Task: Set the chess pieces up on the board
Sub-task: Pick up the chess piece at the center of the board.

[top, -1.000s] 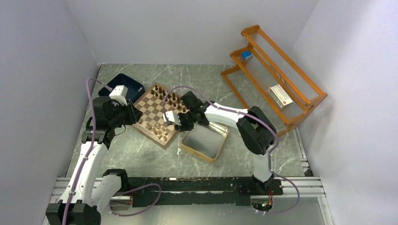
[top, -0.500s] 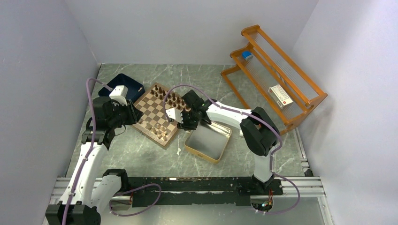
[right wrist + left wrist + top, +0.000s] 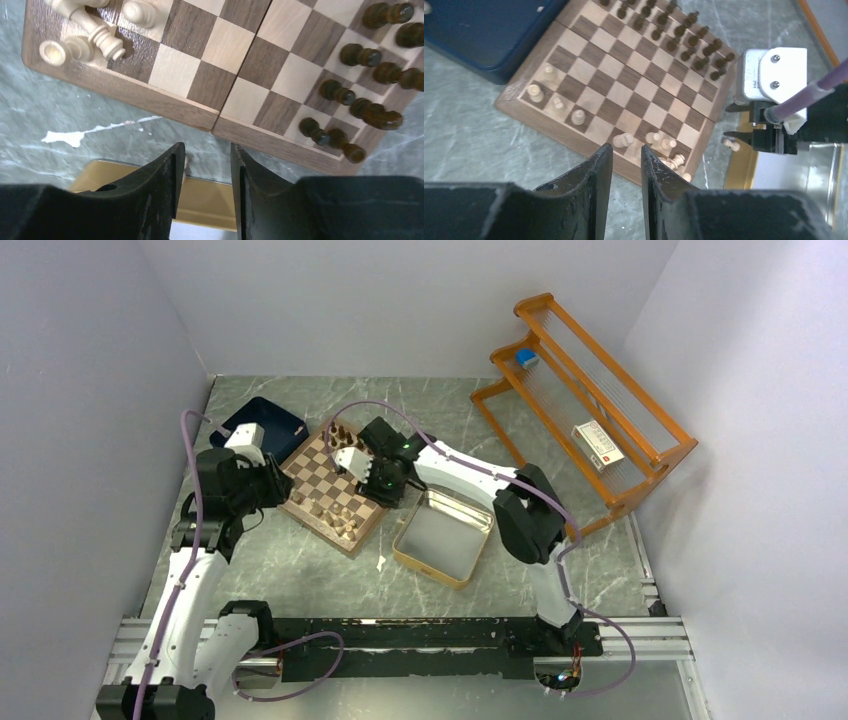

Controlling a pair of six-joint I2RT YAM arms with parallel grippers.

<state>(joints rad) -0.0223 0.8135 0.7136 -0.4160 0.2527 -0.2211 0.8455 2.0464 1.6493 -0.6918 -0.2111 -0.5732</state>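
**Item 1 — board** (image 3: 621, 95): square wooden chessboard with light and dark squares and a thick brown rim. It lies flat on the grey-green marbled table (image 3: 300, 570), set cornerwise to the arms.

**Item 2, dark chess pieces** (image 3: 357, 55): two packed rows standing along one edge of the board.

**Item 3, pale chess pieces** (image 3: 535, 92): on the board's opposite edge. Four stand spaced out near the corner on the tray side. A tight cluster sits at the other corner of that edge, with at least two of them toppled onto their sides.

**Item 4, stray pale piece** (image 3: 730, 145): off the board, just outside its side edge, between board and tin. It sits right at the right gripper's fingertips; whether a finger touches it cannot be told.

**Item 5, right gripper** (image 3: 205, 150): hovers just outside that same side edge of the board. Its jaws are parted with a clear gap, and nothing is seen clamped between them.

**Item 6, left gripper** (image 3: 626, 152): beside the board at its pale-piece edge. Its jaws are a narrow slit apart, with nothing between them.

**Item 7, tin** (image 3: 440, 535): silver with a gold rim and no lid. It lies near the board's side edge toward the pale-piece end, not touching.

**Item 8, navy tray** (image 3: 265, 420): just beside the board's other side edge.

**Item 9, rack** (image 3: 600, 405): orange wood, well apart from the board, beyond the tin side.
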